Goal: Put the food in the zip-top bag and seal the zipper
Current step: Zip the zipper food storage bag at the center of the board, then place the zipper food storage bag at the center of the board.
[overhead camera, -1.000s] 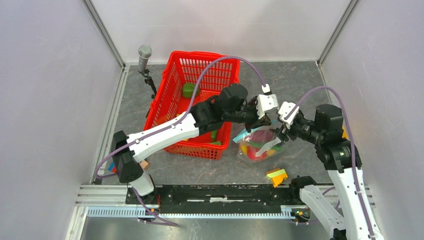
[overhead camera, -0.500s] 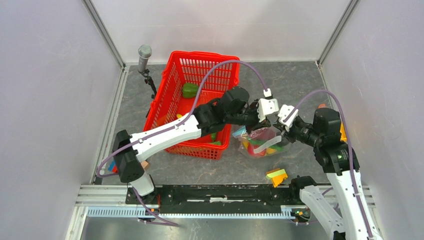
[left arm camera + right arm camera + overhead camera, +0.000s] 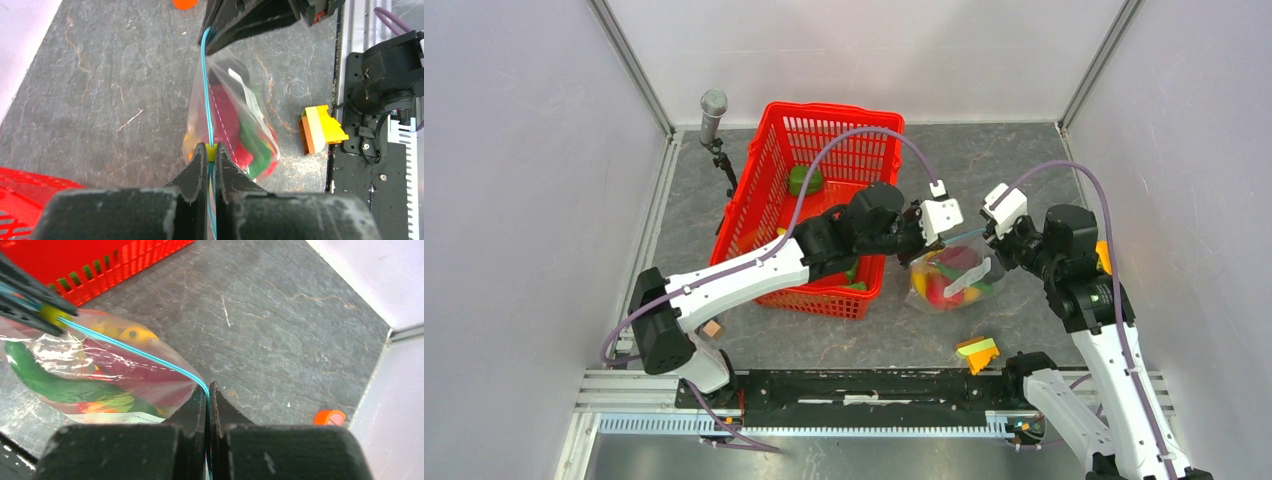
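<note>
The clear zip-top bag (image 3: 952, 278) hangs between my two grippers, just right of the red basket. Red, green and yellow toy food (image 3: 250, 145) fills it, also showing in the right wrist view (image 3: 60, 385). The teal zipper (image 3: 206, 85) runs taut along its mouth, and shows in the right wrist view (image 3: 130, 350). My left gripper (image 3: 212, 148) is shut on the zipper at its small yellow slider (image 3: 211, 152). My right gripper (image 3: 208, 388) is shut on the zipper's other end. More green food (image 3: 805, 180) lies in the basket.
A red lattice basket (image 3: 824, 130) stands at the left of the bag. A yellow-green-orange block stack (image 3: 977, 352) lies near the front. A small orange piece (image 3: 330, 417) lies by the right wall. A microphone stand (image 3: 714, 125) is at the back left.
</note>
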Available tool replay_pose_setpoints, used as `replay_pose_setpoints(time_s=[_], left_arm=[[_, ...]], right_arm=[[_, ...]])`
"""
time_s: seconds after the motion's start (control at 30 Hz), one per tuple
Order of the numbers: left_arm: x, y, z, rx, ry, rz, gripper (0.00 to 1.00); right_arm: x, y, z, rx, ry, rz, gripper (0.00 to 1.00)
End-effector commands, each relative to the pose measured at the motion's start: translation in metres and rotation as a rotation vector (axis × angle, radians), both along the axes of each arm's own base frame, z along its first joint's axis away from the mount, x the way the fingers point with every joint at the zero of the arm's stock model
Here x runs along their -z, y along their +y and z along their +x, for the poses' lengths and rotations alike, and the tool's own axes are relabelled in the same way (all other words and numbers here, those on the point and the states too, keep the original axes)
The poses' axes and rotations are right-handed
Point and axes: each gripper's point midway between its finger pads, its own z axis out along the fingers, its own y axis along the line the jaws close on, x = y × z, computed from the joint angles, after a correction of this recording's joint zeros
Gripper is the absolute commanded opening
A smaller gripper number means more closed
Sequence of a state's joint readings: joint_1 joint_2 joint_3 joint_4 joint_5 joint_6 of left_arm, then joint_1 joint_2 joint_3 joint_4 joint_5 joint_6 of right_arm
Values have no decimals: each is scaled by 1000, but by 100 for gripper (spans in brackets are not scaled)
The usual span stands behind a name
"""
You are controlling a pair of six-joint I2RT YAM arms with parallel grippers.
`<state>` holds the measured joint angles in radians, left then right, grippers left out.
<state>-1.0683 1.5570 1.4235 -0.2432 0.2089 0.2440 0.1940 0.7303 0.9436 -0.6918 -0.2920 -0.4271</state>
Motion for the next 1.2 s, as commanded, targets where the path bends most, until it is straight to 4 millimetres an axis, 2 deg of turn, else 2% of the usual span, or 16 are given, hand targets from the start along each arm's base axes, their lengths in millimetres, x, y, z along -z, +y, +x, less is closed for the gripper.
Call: replay_pose_setpoints(time_s=[0.0,0.2,0.37,0.5,0.53,0.63,0.77,0.8,0.93,1.03,1.1,1.13,1.17], left_arm=[[-15,27,-2,-43,-26,25,6],[-16,37,-2,-77,-24,26,9],[-18,45,0,-107,-36,28,10],[-22,49,0,-128,-40,12,19],[-23,49,1,-134,-41,4,26],[-31,53,6,-182,-45,-43,61],[-58,56,1,-199,-44,-190,88],[-66,58,-1,-203,-47,-237,98],[-86,70,-15,-180,-35,-329,100],[-87,80,-21,-190,-16,-346,100],[-86,91,-22,-227,-3,-362,100],[-83,96,-22,-245,7,-369,100],[-84,101,-24,-251,7,-378,100]], right_arm=[[-36,-42,21,248,-139,-38,0],[-51,-58,20,348,-172,-37,0],[-62,-61,19,375,-203,-18,0],[-68,-65,19,410,-215,0,0],[-69,-64,19,407,-217,8,0],[-70,-65,22,426,-224,27,0],[-83,-63,33,439,-270,63,0],[-85,-62,38,442,-272,66,0],[-96,-65,52,468,-297,71,0],[-86,-50,49,389,-256,86,0],[-56,-32,40,307,-170,131,1],[-39,-14,31,221,-108,169,6],[-18,4,18,133,-19,210,16]])
